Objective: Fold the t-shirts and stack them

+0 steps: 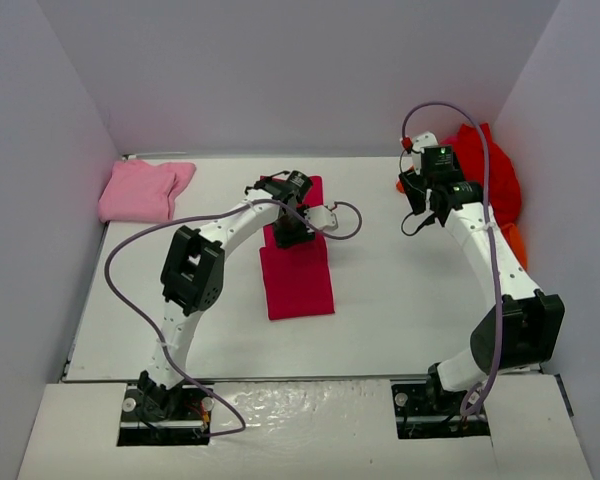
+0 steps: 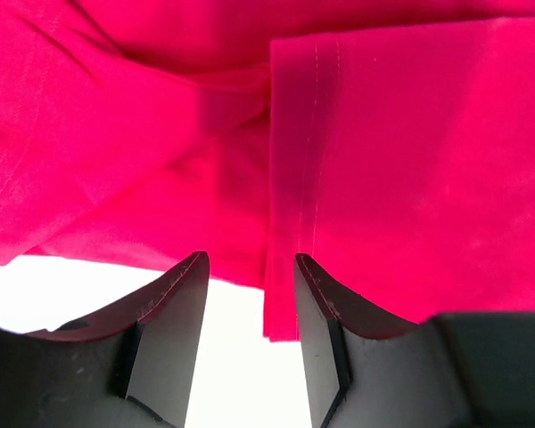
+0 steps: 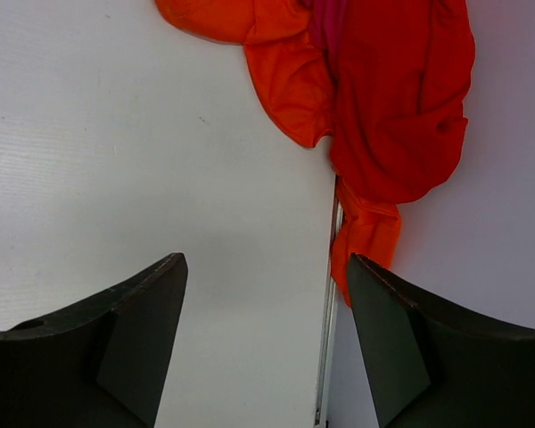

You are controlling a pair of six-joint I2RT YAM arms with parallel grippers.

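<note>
White table (image 1: 410, 290) carries 4 t-shirts. 1 light pink shirt (image 1: 145, 190) lies folded at the far left corner. 1 crimson shirt (image 1: 298, 275) lies folded at centre. 1 red shirt (image 3: 401, 98) and 1 orange shirt (image 3: 285, 80) lie crumpled together at the far right edge. Left gripper (image 2: 250, 260) sits over the crimson shirt, jaws parted and released. Right gripper (image 3: 266, 259) is released, near the orange shirt.

Overhead spans table (image 1: 400, 290) — wrist views close, downward on t-shirts (image 2: 410, 160).
</note>
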